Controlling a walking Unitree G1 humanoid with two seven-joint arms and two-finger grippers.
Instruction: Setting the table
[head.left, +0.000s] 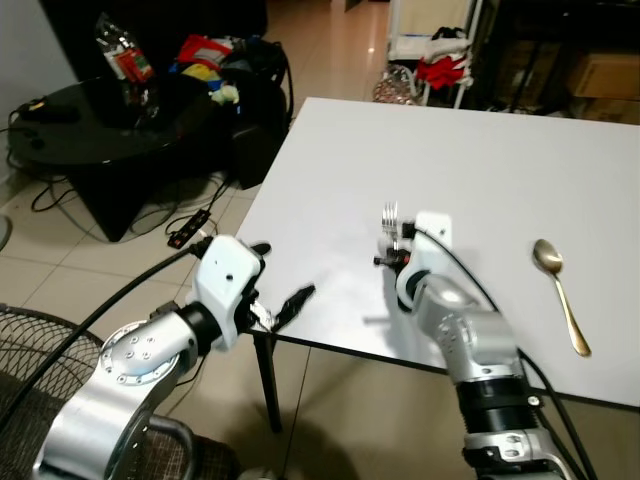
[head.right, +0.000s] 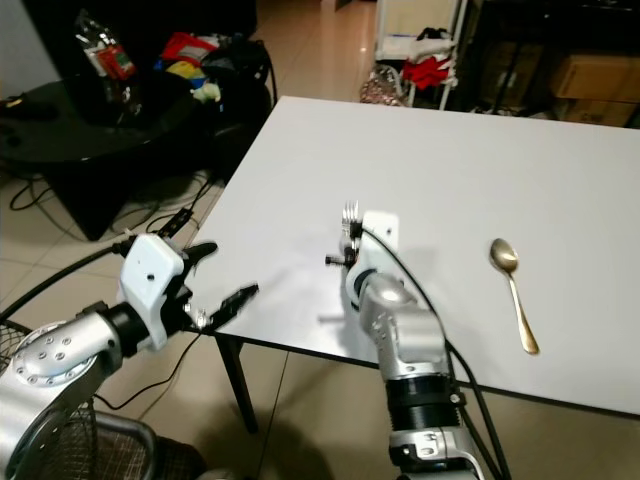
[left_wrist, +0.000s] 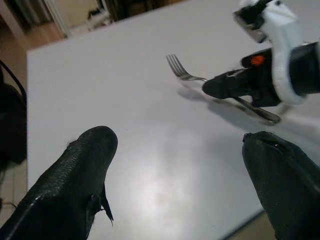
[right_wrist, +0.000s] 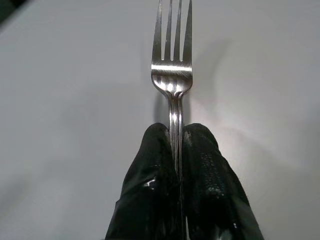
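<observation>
A silver fork (right_wrist: 172, 80) is pinched by its handle between the black fingers of my right gripper (right_wrist: 175, 145), which is shut on it. The fork's tines (head.left: 389, 214) point away from me, low over the white table (head.left: 480, 180) near its front edge. A gold spoon (head.left: 560, 292) lies on the table to the right, handle toward me. My left gripper (head.left: 280, 285) stands open beside the table's front left corner, nothing between its fingers (left_wrist: 75, 175). Its wrist view looks across the tabletop at the fork (left_wrist: 182, 70) and the right gripper.
A black round table (head.left: 110, 120) with bags and cables stands at the left on the tiled floor. Shelves and boxes (head.left: 600, 75) line the far wall. A dark mesh chair sits at the lower left.
</observation>
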